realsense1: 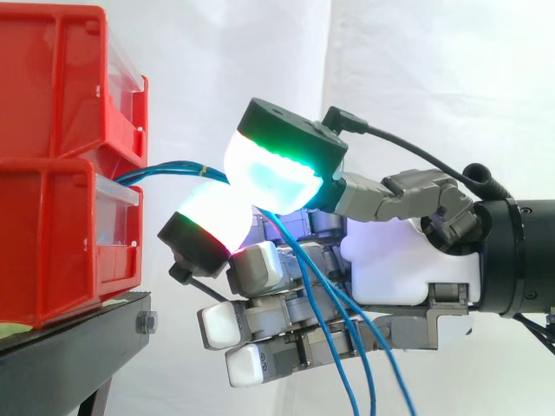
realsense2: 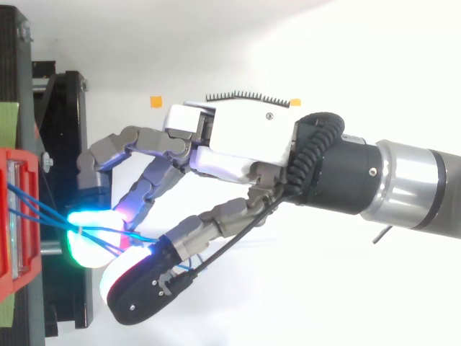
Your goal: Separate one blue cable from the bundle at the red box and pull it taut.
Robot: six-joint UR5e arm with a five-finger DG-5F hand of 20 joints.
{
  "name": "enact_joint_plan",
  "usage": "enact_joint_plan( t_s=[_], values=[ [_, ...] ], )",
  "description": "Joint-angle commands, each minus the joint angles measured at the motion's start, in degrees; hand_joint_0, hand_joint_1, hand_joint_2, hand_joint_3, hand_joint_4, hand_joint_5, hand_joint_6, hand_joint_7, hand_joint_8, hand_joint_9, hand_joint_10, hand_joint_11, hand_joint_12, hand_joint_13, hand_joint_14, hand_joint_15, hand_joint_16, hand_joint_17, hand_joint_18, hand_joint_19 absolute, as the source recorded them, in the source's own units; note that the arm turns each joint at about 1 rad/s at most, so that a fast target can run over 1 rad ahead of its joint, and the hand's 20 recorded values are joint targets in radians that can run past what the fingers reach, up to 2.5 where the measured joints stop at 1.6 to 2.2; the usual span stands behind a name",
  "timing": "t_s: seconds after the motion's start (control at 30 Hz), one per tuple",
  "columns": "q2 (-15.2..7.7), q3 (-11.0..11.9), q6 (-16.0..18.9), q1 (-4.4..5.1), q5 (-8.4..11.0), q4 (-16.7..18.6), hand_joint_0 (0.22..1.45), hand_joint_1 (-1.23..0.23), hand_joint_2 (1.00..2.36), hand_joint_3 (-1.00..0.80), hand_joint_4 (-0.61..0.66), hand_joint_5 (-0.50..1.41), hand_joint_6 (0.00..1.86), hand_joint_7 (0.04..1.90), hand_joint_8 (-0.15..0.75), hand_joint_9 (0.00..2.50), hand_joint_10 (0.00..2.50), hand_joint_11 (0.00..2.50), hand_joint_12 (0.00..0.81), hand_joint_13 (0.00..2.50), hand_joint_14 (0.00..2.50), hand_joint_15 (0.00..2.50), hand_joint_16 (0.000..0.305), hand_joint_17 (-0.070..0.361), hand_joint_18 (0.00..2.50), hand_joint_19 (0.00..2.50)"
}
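Fingers point(realsense2: 148, 189) with bulbous glowing pads point(realsense1: 270, 178) pinch thin blue cables point(realsense1: 169, 171) at red bins point(realsense1: 61, 199).

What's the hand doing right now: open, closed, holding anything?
Hand: closed, pinching the blue cables between two fingertips just off the red box; how many strands are in the pinch cannot be told.

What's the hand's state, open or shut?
Shut on the blue cables: glowing fingertips of the hand pinch them beside the red box.
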Motion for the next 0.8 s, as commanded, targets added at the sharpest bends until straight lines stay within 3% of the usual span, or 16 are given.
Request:
enact_joint_plan(
  t_s=[0.0, 0.17, 0.23, 0.37, 0.6, 0.77],
  values=[
    [0.01, -0.01, 0.00, 0.00, 0.02, -0.15, 0.57, -0.94, 1.00, -0.50, 0.10, -0.14, 0.90, 1.22, 0.334, 1.09, 0.03, 1.07, 0.391, 0.94, 0.02, 0.59, 0.044, 0.099, 0.70, 0.60],
    [0.01, 0.08, 0.00, 0.00, 0.02, -0.15, 0.51, -0.81, 1.00, -0.50, 0.11, -0.14, 0.89, 1.16, 0.339, 1.12, 0.03, 1.06, 0.408, 0.97, 0.02, 0.59, 0.047, 0.105, 0.72, 0.60],
    [0.01, 0.08, 0.00, 0.00, 0.02, -0.15, 0.52, -0.70, 1.00, -0.50, 0.11, -0.14, 0.88, 1.15, 0.343, 1.13, 0.03, 1.04, 0.405, 0.97, 0.02, 0.59, 0.046, 0.104, 0.73, 0.61],
    [0.01, -0.01, 0.00, 0.00, 0.02, -0.15, 0.60, -0.62, 1.00, -0.50, 0.09, -0.14, 0.86, 1.20, 0.326, 1.14, 0.03, 1.03, 0.396, 0.97, 0.02, 0.60, 0.043, 0.097, 0.71, 0.63],
    [0.01, -0.01, 0.00, 0.00, 0.02, -0.15, 0.65, -0.83, 1.02, -0.25, 0.04, -0.15, 0.88, 1.30, 0.331, 1.09, 0.03, 1.04, 0.402, 0.96, 0.02, 0.61, 0.045, 0.102, 0.72, 0.65],
    [0.01, -0.01, 0.00, -0.08, -0.16, -0.24, 0.75, -0.92, 1.01, -0.35, -0.05, -0.16, 0.89, 1.34, 0.321, 1.05, 0.03, 1.05, 0.391, 0.94, 0.02, 0.61, 0.045, 0.102, 0.71, 0.63]
  ],
)
